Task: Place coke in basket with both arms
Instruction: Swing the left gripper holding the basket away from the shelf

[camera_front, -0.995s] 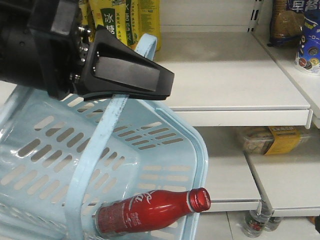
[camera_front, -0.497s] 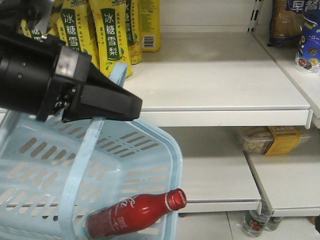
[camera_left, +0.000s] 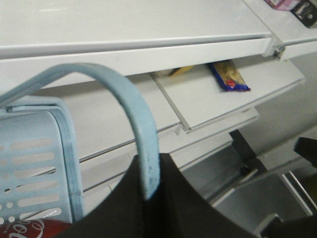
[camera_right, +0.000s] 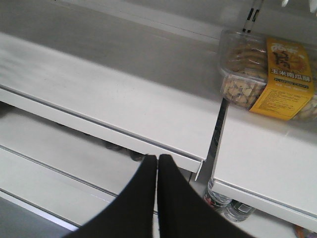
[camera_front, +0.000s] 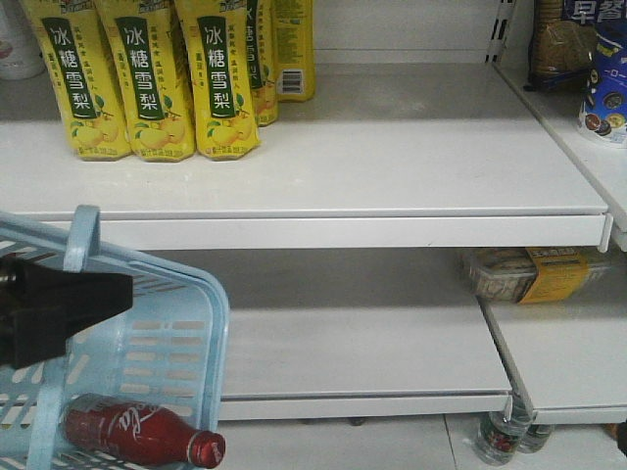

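Note:
The pale blue basket (camera_front: 186, 338) hangs tilted at the lower left of the front view. The red coke (camera_front: 137, 434) lies on its side inside it, cap toward the right; a sliver of the coke shows in the left wrist view (camera_left: 29, 230). My left gripper (camera_left: 151, 191) is shut on the basket's arched strap handle (camera_left: 133, 106); it shows as a black wedge in the front view (camera_front: 122, 294). My right gripper (camera_right: 157, 157) is shut and empty, low in front of the lower shelf, and does not show in the front view.
White store shelves (camera_front: 392, 211) fill the scene. Yellow drink bottles (camera_front: 157, 78) stand on the upper shelf at left. A snack box with a yellow label (camera_right: 267, 74) sits on the lower right shelf. Water bottles (camera_front: 505, 436) stand on the bottom shelf under it.
The basket, held by my left gripper, has swung down and to the left with the coke inside. The yellow bottles behind it have come into view.

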### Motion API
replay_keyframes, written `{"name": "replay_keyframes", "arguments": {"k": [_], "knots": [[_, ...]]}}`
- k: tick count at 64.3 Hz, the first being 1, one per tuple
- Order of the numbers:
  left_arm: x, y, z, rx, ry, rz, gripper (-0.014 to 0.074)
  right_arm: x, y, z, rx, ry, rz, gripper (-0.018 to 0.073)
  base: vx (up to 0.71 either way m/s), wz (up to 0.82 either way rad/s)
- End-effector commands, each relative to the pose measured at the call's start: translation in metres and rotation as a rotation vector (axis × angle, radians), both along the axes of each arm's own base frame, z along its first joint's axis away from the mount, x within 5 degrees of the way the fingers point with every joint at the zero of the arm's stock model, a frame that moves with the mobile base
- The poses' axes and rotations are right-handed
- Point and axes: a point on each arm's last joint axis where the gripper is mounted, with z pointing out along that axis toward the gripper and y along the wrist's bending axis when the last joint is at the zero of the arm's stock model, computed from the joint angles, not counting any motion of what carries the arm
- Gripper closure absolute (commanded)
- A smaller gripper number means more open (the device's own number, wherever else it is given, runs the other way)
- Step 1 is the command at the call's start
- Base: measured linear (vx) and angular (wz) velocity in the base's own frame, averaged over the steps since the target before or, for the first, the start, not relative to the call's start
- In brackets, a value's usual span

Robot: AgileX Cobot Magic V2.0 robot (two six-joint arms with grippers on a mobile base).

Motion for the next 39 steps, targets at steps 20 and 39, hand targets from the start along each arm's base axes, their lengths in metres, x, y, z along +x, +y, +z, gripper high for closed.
{"name": "replay_keyframes", "arguments": {"k": [20, 39], "knots": [[-0.032, 0.040, -0.055, -0.040, -0.297, 0.244, 0.0603, 0.003, 0.000, 0.013, 0.020, -0.084, -0.006, 0.0565, 0.00, 0.00], [-0.047, 0.056, -0.116, -0.046, -0.357, 0.342, 0.0603, 0.003, 0.000, 0.013, 0.020, -0.084, -0.006, 0.0565, 0.00, 0.00]]}}
